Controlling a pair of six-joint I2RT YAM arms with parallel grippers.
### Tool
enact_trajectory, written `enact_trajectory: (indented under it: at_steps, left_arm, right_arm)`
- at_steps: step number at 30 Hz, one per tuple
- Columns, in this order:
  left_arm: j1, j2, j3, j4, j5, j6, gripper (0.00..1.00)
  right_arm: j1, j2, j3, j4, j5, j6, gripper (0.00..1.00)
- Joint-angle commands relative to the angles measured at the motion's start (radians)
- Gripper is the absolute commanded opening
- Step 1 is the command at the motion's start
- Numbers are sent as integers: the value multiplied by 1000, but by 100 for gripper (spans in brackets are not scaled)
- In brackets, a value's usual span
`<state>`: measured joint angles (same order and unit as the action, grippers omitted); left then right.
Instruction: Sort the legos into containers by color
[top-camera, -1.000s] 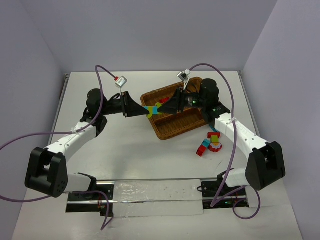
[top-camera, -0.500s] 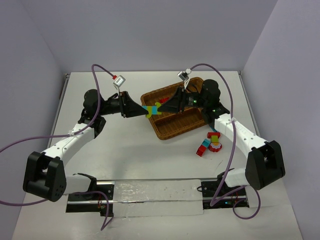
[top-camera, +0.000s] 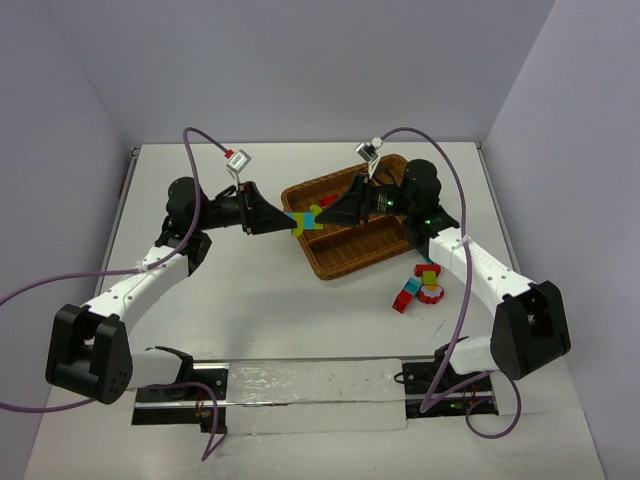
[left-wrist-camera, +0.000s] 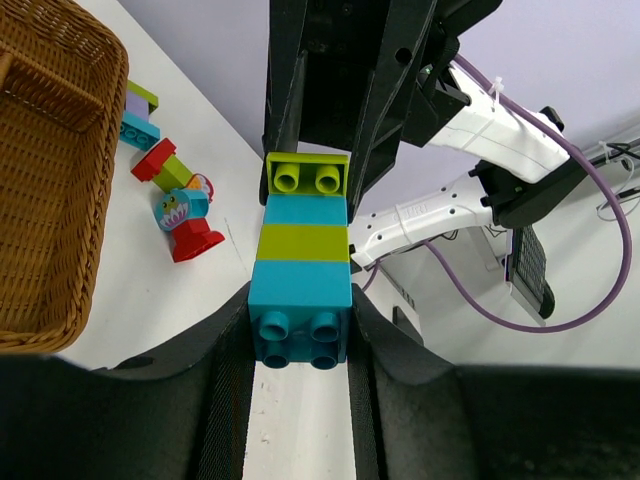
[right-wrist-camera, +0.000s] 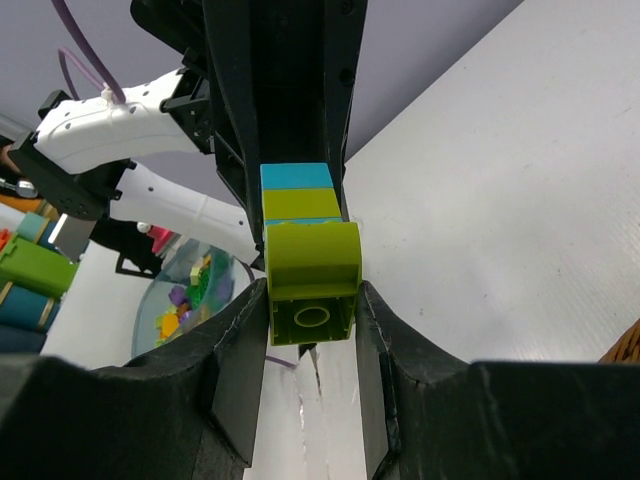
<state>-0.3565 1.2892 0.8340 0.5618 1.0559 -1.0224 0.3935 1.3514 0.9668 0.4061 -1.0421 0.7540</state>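
A short stack of legos (top-camera: 306, 220), alternating cyan and yellow-green, hangs in the air over the left rim of the wicker tray (top-camera: 345, 262), held from both ends. My left gripper (top-camera: 293, 222) is shut on the cyan end brick (left-wrist-camera: 300, 305), which fills the gap between its fingers. My right gripper (top-camera: 322, 214) is shut on the yellow-green end brick (right-wrist-camera: 310, 275), whose hollow underside faces the right wrist camera. The two grippers point at each other, tip to tip. The containers are the tray's compartments (top-camera: 365, 235); a red piece (top-camera: 329, 201) lies in a far one.
Loose legos lie on the table right of the tray: a red, cyan and yellow-green cluster (top-camera: 420, 285), also in the left wrist view as loose legos (left-wrist-camera: 175, 200) beside the tray's wall (left-wrist-camera: 50, 200). Purple cables arc above both arms.
The left arm's elbow and cable have shifted slightly to the left. The stack stays in the same spot between the two grippers.
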Motion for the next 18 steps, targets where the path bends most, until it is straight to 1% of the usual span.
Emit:
enact_trajectory:
  at_steps: [1, 5, 13, 18]
  left_arm:
    - [4, -16, 46, 10, -20, 24, 0]
    - [5, -17, 40, 8, -35, 27, 0]
    - [39, -40, 25, 8, -38, 24, 0]
    - [57, -36, 15, 24, -33, 7, 0]
  right_arm:
    - [-5, -6, 11, -3, 24, -42, 0]
    - [-9, 0, 20, -50, 34, -72, 0]
    - [-49, 3, 8, -70, 37, -84, 0]
    - [-53, 15, 37, -172, 93, -138, 0]
